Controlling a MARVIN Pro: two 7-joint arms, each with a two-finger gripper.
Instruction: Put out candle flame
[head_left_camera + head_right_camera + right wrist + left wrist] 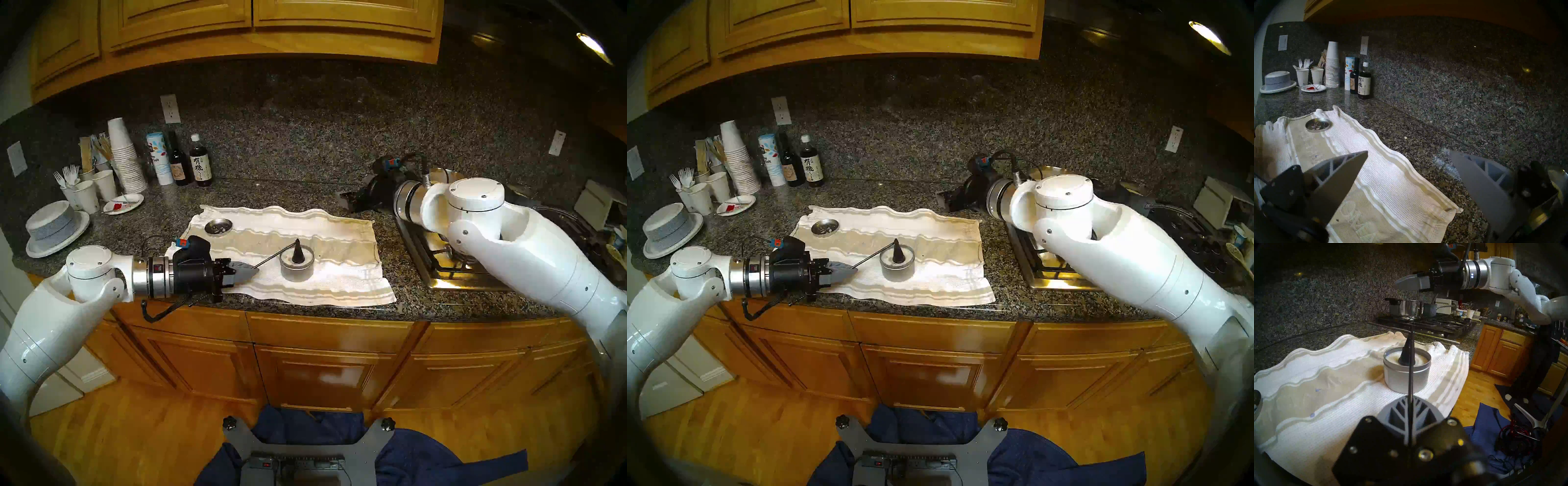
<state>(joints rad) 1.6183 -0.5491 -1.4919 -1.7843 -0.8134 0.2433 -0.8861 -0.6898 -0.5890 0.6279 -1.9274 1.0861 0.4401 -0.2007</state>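
The candle (297,269) is a low silver tin of white wax standing on a white towel (305,220). My left gripper (252,270) is shut on the thin rod of a black snuffer. The snuffer's cone (297,253) stands on the wax at the tin's middle, over the wick. The wick and flame are hidden under the cone. In the left wrist view the rod runs up from my left gripper (1410,405) to the cone (1405,353) in the candle (1407,375). My right gripper (1408,153) is open and empty above the counter, beyond the towel's far right corner.
A small shallow silver dish (218,226) lies on the towel's far left part. Bottles, paper cups and plates (125,163) stand at the back left. A gas stove (441,261) with pots (1407,307) is right of the towel. The counter's front edge is close to the towel.
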